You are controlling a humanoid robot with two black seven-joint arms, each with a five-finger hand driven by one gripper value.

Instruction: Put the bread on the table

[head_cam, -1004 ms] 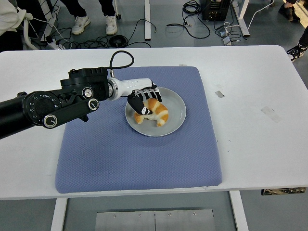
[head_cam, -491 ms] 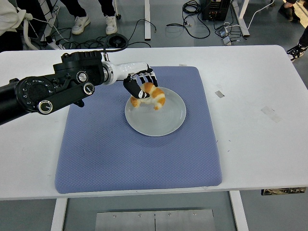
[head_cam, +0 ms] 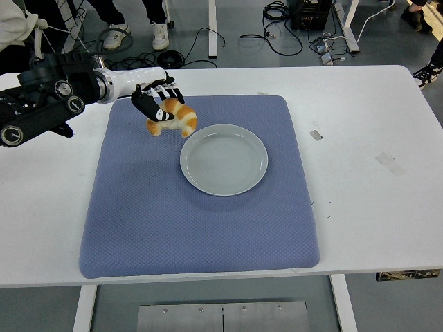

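One robot hand [head_cam: 158, 105], the left, grips a bread roll [head_cam: 174, 118] in curled fingers (no readable labels anywhere), above the blue mat [head_cam: 194, 214], at ten o'clock from the grey plate [head_cam: 223, 159].

floor [head_cam: 242, 52]: grey, black cables [head_cam: 208, 34] | white desk legs [head_cam: 212, 28] | people's shoes [head_cam: 114, 33] at top

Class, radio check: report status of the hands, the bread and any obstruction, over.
Left hand shut on bread, held above blue mat, left of empty plate. Right hand not in view. No obstruction on the mat beneath it.
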